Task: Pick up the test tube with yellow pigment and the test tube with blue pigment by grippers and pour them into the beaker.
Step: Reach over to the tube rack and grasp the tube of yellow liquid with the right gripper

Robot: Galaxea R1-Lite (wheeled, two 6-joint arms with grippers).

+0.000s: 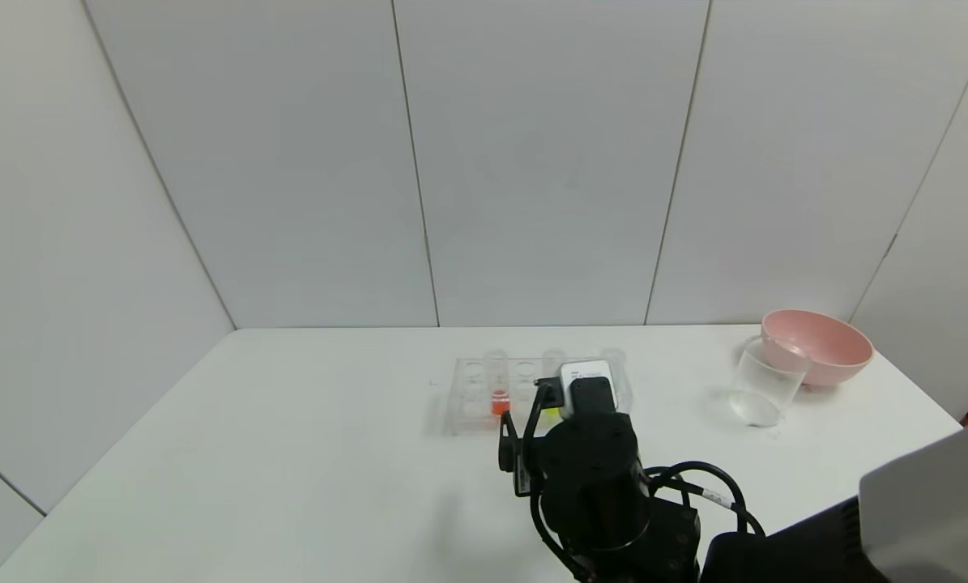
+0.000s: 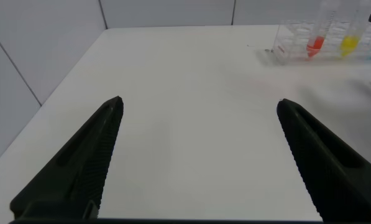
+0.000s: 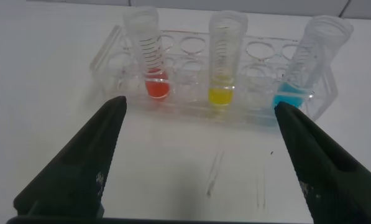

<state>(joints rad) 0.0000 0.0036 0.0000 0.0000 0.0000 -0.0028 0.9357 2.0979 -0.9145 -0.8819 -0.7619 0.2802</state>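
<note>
The test tube with yellow pigment [image 3: 224, 68] stands upright in a clear rack [image 3: 107, 57], in the middle slot. The test tube with blue pigment [image 3: 311, 62] leans in the rack beside it. My right gripper [image 3: 201, 102] is open and empty, just short of the rack, with the yellow tube straight ahead between the jaws. In the head view its black wrist [image 1: 590, 457] hides the blue tube; a bit of yellow [image 1: 550, 414] shows. The beaker [image 1: 767, 382] stands empty at the right. My left gripper [image 2: 199, 101] is open and empty over bare table, far from the rack [image 2: 283, 48].
A tube with orange-red liquid [image 3: 149, 59] stands in the rack on the other side of the yellow tube. A pink bowl [image 1: 817, 346] sits right behind the beaker near the table's far right corner. White walls enclose the table [image 1: 289, 453].
</note>
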